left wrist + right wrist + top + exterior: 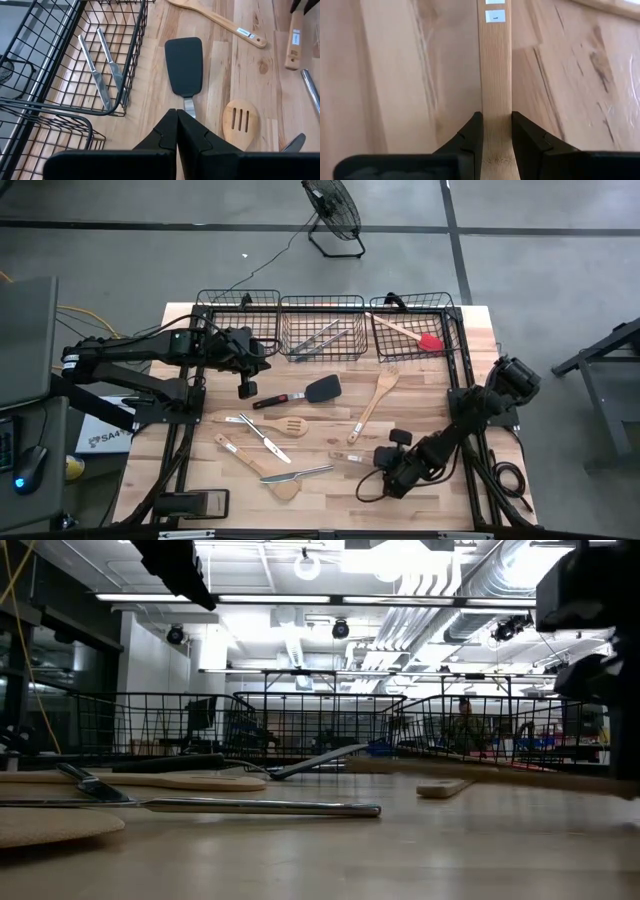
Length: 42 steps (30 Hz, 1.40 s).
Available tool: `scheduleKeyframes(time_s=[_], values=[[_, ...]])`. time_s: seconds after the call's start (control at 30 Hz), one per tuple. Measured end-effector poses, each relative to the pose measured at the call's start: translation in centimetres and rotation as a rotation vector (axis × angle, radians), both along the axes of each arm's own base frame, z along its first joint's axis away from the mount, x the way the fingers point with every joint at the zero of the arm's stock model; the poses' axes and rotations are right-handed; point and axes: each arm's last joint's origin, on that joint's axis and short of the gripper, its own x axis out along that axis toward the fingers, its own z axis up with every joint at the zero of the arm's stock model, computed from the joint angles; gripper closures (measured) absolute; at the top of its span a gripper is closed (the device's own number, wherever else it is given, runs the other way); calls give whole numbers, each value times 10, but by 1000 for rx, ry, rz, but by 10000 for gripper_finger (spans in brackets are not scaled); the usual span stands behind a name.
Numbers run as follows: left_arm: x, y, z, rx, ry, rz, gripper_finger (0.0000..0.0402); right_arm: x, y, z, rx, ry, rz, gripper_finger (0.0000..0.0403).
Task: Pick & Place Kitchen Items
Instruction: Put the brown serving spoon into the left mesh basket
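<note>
Low over the table, right end effector [496, 131] grips wooden utensil handle [495, 75].

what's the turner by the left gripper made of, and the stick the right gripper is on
The black turner looks like matte plastic or nylon, with no shine on its head and a short bright metal neck. The handle between the right gripper's fingers looks like pale unfinished wood: visible straight grain, plus small stickers.

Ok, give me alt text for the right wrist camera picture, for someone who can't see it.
The right gripper has its two dark fingers closed on a light wooden handle held just above the wooden table. The handle runs straight away from the camera and carries small white labels near its far end.
</note>
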Motion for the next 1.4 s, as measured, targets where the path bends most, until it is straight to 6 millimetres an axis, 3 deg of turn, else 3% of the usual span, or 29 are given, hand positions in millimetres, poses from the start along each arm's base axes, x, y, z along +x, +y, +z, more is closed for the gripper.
scheduleKeyframes(time_s=[0.2,0.53,0.67,0.8,1.03,1.2,1.4], values=[[1,0,1,1,-11,0,402,1,-7,25,-18,-126,-46,333],[12,1,11,96,-130,-63,399,-9,-32,77,-242,-446,-214,333],[19,2,14,144,-181,-99,372,-9,-46,93,-353,-555,-301,333],[28,8,11,155,-237,-135,318,-5,-62,102,-434,-601,-377,333],[34,40,-27,70,-450,-228,237,17,-91,114,-532,-636,-429,333],[26,60,-41,-49,-708,-326,229,39,-113,127,-483,-688,-369,333],[17,70,-48,-74,-845,-342,229,57,-142,141,-455,-788,-318,333]])
